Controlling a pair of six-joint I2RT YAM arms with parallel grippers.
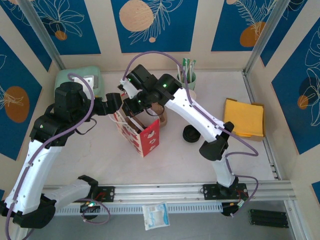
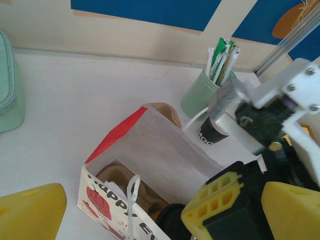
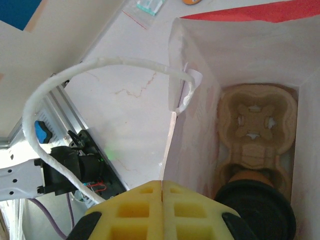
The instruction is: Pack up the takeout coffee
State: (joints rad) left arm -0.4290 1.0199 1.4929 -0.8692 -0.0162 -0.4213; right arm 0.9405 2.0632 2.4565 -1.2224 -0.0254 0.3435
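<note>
Right gripper [image 3: 162, 186] pinches the paper bag [image 3: 200, 65] tight by its rim, takeout coffee [image 3: 252, 201] seated inside (left gripper [image 2: 162, 200] spread wide, empty).

A white paper bag [image 1: 149, 139] with a red side stands mid-worktop, a pulp cup carrier [image 3: 255, 117] inside. A mint-green cup of sticks [image 1: 187, 76] stands at the far edge, yellow napkins [image 1: 244, 117] by the right edge, a green box [image 1: 67, 77] in the far-left corner.
</note>
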